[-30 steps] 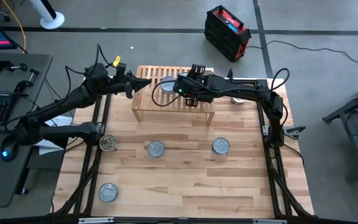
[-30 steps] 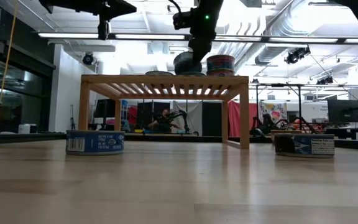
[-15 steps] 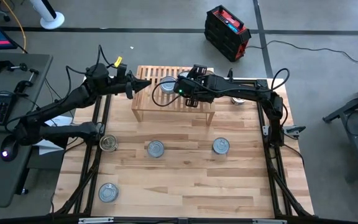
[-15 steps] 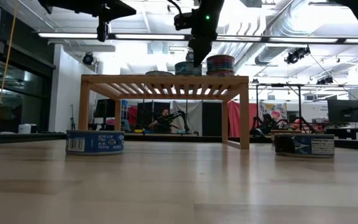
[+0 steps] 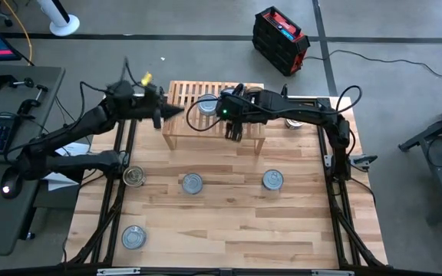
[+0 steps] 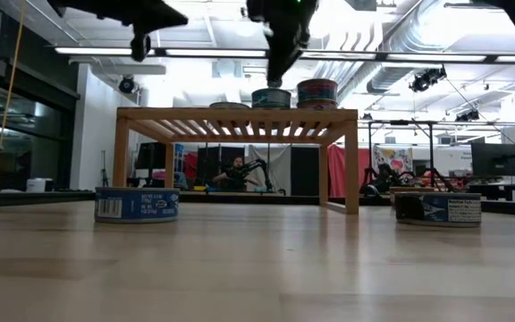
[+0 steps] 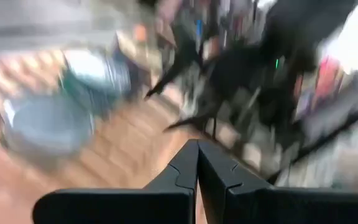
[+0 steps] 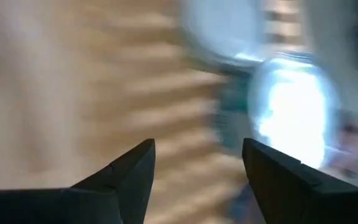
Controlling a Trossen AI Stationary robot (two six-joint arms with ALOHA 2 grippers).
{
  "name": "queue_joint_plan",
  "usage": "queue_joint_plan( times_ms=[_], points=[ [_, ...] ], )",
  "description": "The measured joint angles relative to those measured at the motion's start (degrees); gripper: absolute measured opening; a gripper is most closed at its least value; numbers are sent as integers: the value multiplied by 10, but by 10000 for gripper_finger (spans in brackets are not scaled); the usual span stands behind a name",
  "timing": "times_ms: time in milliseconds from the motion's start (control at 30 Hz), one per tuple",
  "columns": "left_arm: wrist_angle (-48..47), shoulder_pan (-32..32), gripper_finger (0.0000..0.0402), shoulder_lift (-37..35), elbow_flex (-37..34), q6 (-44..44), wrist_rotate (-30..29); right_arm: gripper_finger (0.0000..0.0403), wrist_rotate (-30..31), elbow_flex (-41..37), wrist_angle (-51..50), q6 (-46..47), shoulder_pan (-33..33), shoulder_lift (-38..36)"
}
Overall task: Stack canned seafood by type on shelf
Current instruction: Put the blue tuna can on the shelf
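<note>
Right tool (image 5: 235, 132) hangs open and empty over the shelf's (image 5: 176, 132) front edge; cans (image 6: 272, 97) sit on top. Left tool (image 7: 197, 155), closed, hovers off the shelf's left end.

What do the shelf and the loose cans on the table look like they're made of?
The shelf: light unfinished-looking wood, with pale grain and a slatted top. The cans, such as one near the table's middle: probably thin metal, with shiny silvery lids that reflect light; in the low view their sides carry printed, likely paper, labels.

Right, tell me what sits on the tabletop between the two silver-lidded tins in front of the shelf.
Nothing: the high view shows only bare plank tabletop between the left round silver-lidded tin and the right one.
</note>
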Motion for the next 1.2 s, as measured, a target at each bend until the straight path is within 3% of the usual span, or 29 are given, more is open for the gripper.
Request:
queue_joint_plan(
  times_ms=[133, 267, 400, 500, 733, 867, 1033, 1200],
  points=[
    [-120, -71, 0, -1, -1, 69, -27, 229, -166, -13, -3, 12, 29, 0],
    [-161, -153, 0, 7, -1, 95, -94, 204, -254, -80, -32, 12, 71, 0],
    [-139, -210, 0, 19, -1, 108, -120, 155, -339, -202, -49, 40, 105, -24],
    [-128, -235, 0, 32, -1, 129, -122, 114, -381, -332, 2, 119, 120, -98],
    [-111, -260, 0, 89, -1, 155, -123, 10, -353, -607, 187, 478, 149, -347],
    [-54, -268, 0, 141, -1, 156, -130, 9, -278, -702, 224, 635, 177, -434],
    [9, -293, 0, 217, -1, 134, -170, 3, -223, -776, 294, 673, 203, -478],
    [86, -349, 0, 294, -1, 78, -238, 1, -213, -830, 373, 610, 218, -472]
  ],
)
